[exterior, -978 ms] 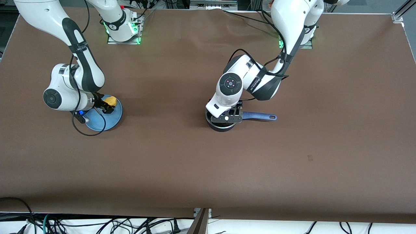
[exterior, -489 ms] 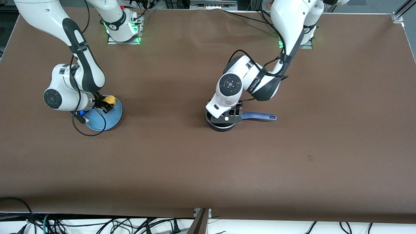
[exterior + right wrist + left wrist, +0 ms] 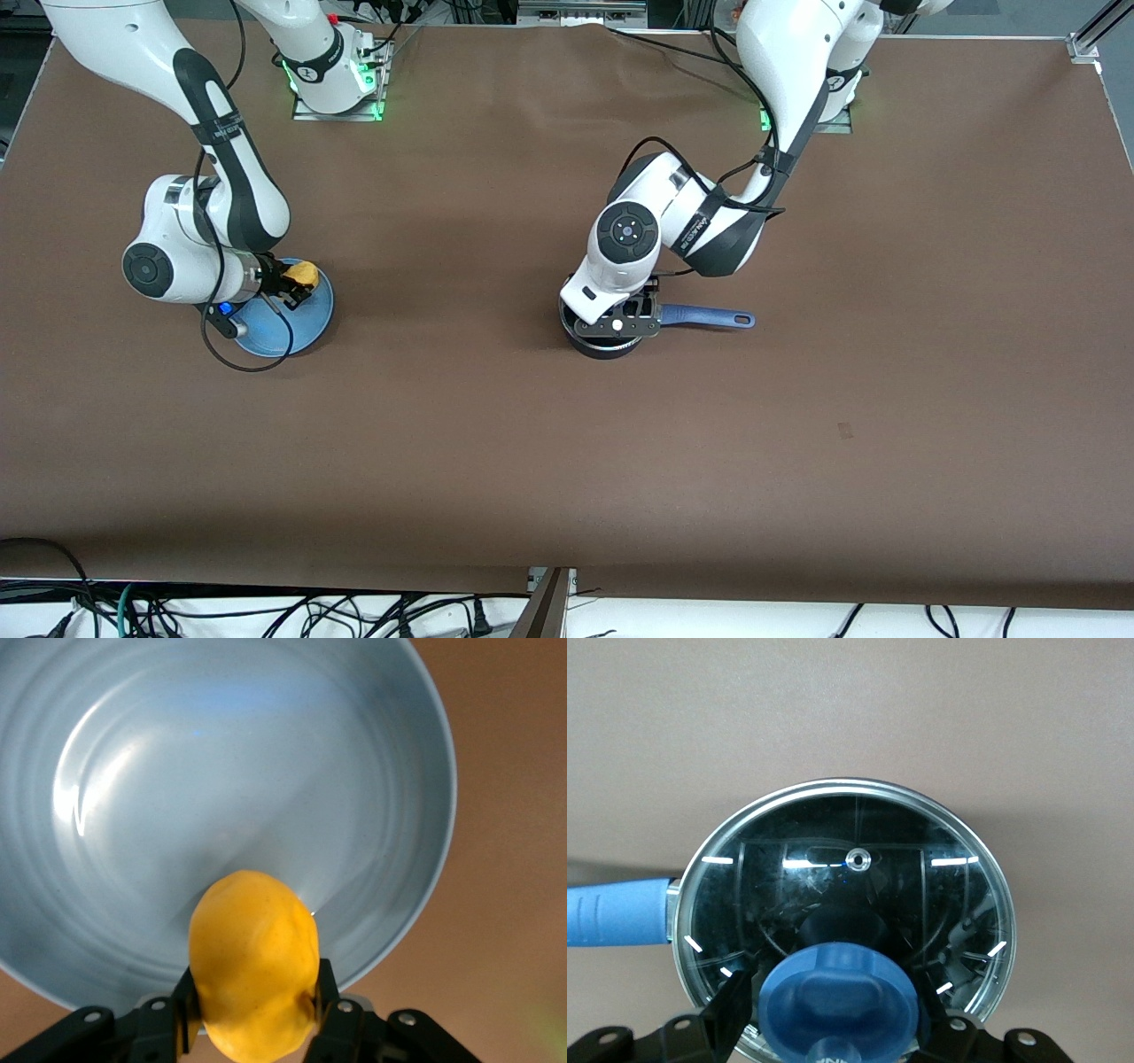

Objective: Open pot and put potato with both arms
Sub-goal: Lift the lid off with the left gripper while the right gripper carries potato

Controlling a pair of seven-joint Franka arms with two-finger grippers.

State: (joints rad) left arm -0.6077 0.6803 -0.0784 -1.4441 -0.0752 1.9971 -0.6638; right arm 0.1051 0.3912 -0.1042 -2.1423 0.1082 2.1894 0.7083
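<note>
Gripping potato (image 3: 254, 964): right gripper (image 3: 255, 1014), over plate (image 3: 266, 753) | left gripper (image 3: 837, 1028) closing on lid knob (image 3: 840, 1001) on pot (image 3: 602, 341)

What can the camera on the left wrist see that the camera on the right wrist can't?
Only the left wrist view shows the pot, its glass lid on, and the left gripper around the blue knob. Only the right wrist view shows the potato pinched in the right gripper above the blue plate. Both show the brown table.
</note>
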